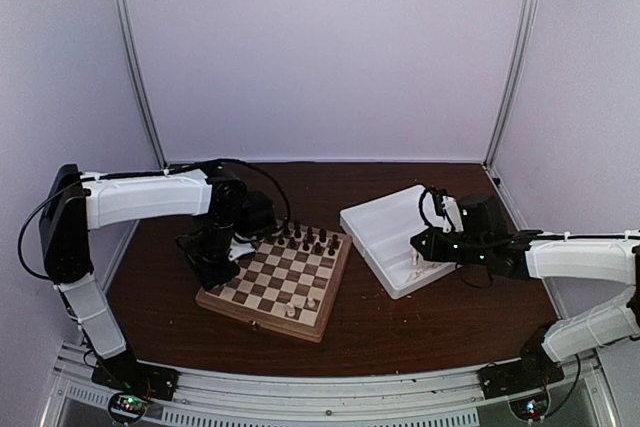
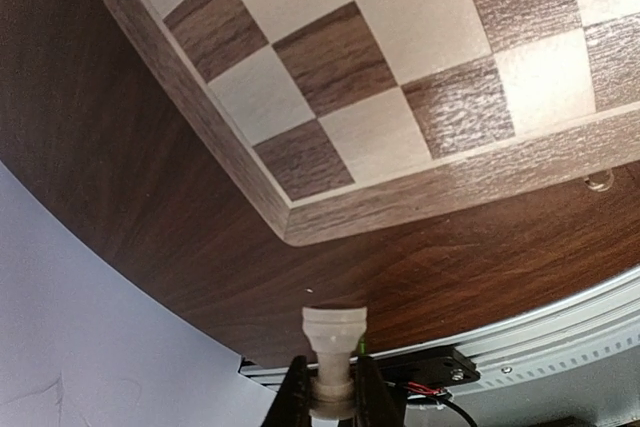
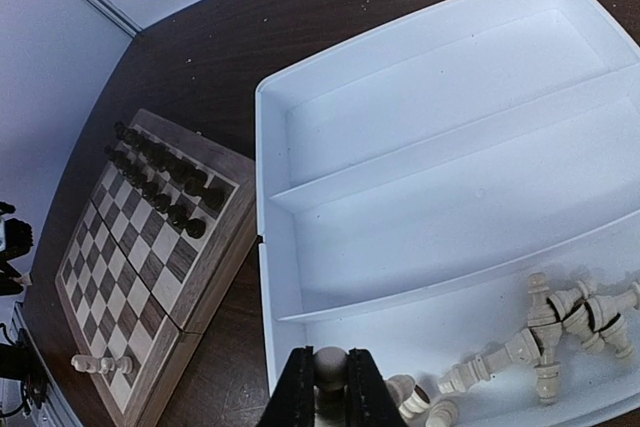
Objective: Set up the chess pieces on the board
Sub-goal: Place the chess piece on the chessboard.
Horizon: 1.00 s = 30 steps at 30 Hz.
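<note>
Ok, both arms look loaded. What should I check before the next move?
1. Left pincer grip: ok, shut on a cream piece.
2. Cream piece over a square: not ok, it hangs over the table, just off the corner of the board.
3. Corner squares free: ok, those in the left wrist view are bare.
4. Right pincer grip: ok, shut on a second piece at the tray.
5. Second piece lifted clear of the tray: cannot tell.
6. Loose pieces clear of the right pincer: not ok, some lie right beside its fingers.
</note>
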### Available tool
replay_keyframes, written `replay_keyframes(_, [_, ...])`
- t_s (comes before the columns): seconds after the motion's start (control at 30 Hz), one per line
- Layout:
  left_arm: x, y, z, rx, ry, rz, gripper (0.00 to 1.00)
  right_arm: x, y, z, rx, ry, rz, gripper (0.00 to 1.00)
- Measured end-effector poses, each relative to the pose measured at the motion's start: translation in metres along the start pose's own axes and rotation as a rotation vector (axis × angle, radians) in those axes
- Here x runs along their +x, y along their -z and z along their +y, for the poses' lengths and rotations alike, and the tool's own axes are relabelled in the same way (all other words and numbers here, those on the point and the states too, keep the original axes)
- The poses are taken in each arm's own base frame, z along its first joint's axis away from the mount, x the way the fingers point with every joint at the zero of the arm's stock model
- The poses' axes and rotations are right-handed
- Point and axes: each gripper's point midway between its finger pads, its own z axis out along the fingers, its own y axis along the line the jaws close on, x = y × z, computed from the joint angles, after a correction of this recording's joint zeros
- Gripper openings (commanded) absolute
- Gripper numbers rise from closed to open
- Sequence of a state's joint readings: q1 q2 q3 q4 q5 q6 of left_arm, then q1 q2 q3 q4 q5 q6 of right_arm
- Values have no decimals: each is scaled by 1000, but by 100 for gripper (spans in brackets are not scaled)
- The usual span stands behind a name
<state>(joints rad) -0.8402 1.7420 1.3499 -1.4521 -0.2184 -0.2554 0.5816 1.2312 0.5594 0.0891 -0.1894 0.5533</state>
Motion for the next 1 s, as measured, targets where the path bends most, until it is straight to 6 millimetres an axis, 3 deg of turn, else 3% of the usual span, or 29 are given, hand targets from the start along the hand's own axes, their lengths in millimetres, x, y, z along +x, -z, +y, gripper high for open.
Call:
replay_keyframes(0.23, [-10, -8, -6, 19, -11, 72, 0, 1, 0, -1, 3, 0, 4, 3])
replay_keyframes(1.0, [-10, -43, 6, 44, 13, 251, 1, 1, 0, -1, 3, -3, 4, 3])
